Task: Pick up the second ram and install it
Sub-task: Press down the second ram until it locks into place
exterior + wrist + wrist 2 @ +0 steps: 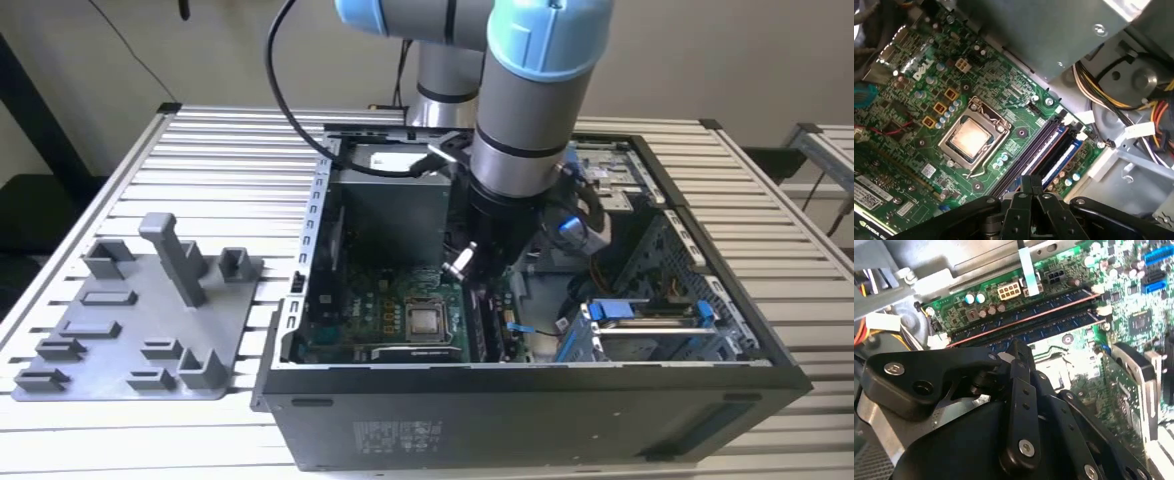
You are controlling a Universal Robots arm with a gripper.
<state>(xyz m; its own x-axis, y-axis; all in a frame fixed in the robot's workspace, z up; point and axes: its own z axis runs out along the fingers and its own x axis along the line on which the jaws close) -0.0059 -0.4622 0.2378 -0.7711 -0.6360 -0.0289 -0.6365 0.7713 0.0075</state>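
Reaching down into the open computer case (534, 400), the arm puts its gripper (467, 265) just above the motherboard (360, 315), on the exterior view's right of the CPU socket (427, 322). Writing is scarce and mostly too small to make out. A pale sticker (398, 435) with fine print sits on the case's near wall, a white label (387, 160) lies on the power supply, and white lettering (921, 70) is printed on the board near the small capacitors in the first wrist view. A white tag (1139, 131) wraps the cable bundle beside the drive bay.

The gripper (1031, 184) has its two black fingers (1025, 186) drawn together with no gap visible. Their tips meet right over the row of memory slots in both wrist views. No stick is held between them. The second ram (1054, 310) seems to be the long dark strip with a reddish edge lying along a slot under the fingertips (1016, 352). I cannot tell whether it is fully seated, or whether the tips touch it. The blue slots (1061, 160) run parallel beside it. The grey fixture tray (134, 330) rests on the slatted table (227, 160), on the exterior view's left of the case.
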